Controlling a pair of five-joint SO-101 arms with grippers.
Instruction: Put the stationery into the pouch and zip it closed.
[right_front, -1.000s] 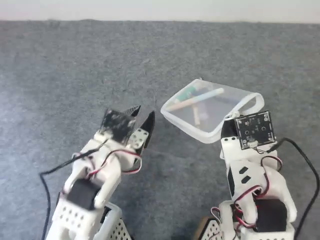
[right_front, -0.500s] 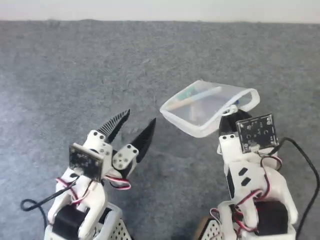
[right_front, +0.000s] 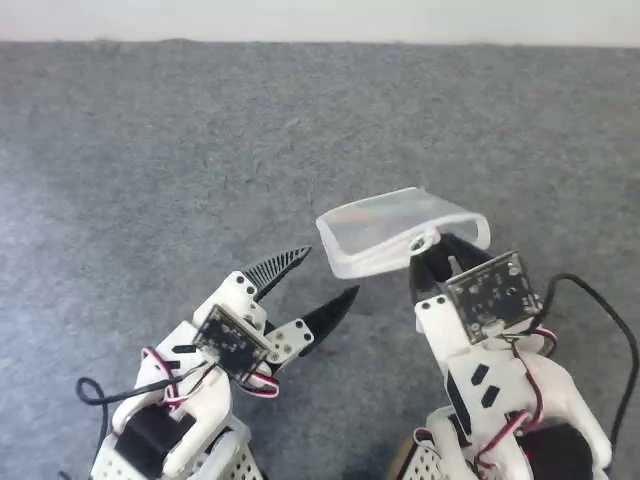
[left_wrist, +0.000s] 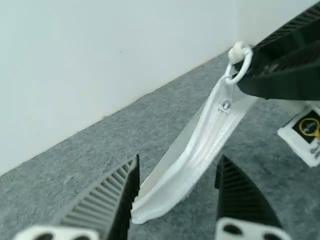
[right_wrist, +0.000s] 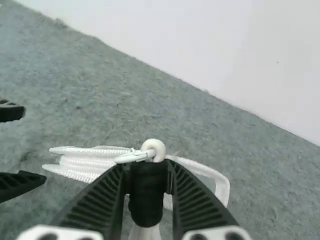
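Near the middle of the grey desk (right_front: 150, 150), the translucent pouch (right_front: 385, 230) is held by the right end effector (right_front: 438, 250). Its jaws are clamped on the pouch's zip end, just beneath the white ring pull (right_wrist: 150, 150), so that this end sits raised. Beside the pouch's opposite corner, the left end effector (right_front: 325, 275) stands with jaws spread wide, gripping nothing, its fingertips (left_wrist: 129, 182) near the corner.

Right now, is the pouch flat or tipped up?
Tipped up: right gripper holds the pouch by its zipper pull, that end off the table.
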